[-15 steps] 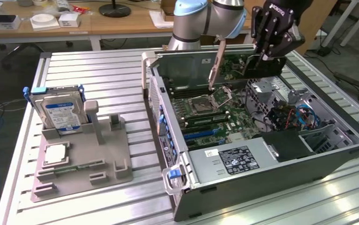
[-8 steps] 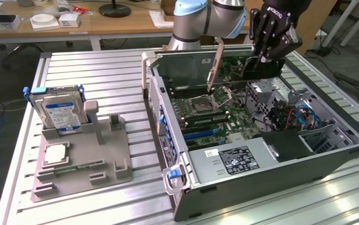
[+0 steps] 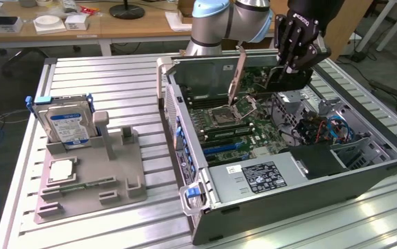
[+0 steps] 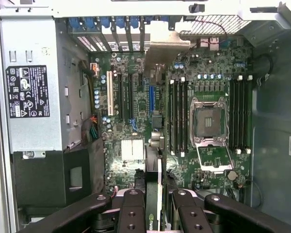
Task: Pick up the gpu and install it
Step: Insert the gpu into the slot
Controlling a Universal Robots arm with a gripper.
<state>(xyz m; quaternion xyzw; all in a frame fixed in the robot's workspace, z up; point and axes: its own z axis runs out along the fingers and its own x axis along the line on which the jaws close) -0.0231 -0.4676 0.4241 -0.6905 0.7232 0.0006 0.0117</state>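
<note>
My gripper (image 3: 292, 70) hangs over the open computer case (image 3: 184, 129) and is shut on the gpu (image 3: 281, 80), which it holds on edge above the motherboard. In the wrist view the gpu (image 4: 154, 160) appears edge-on as a thin card running away from between my two black fingers (image 4: 133, 211). Its silver end bracket (image 4: 167, 46) reaches toward the slot openings in the case's rear wall. The card hovers over the expansion slots, close to the blue slot (image 4: 152, 97). I cannot tell whether it touches any slot.
Inside the case are a power supply (image 3: 254, 176), an open CPU socket (image 4: 208, 121) and memory slots (image 4: 177, 116). At the exterior view's left, a grey fixture (image 3: 132, 192) holds a hard drive (image 3: 64, 124), a processor chip (image 3: 60, 170) and a memory stick (image 3: 81, 184).
</note>
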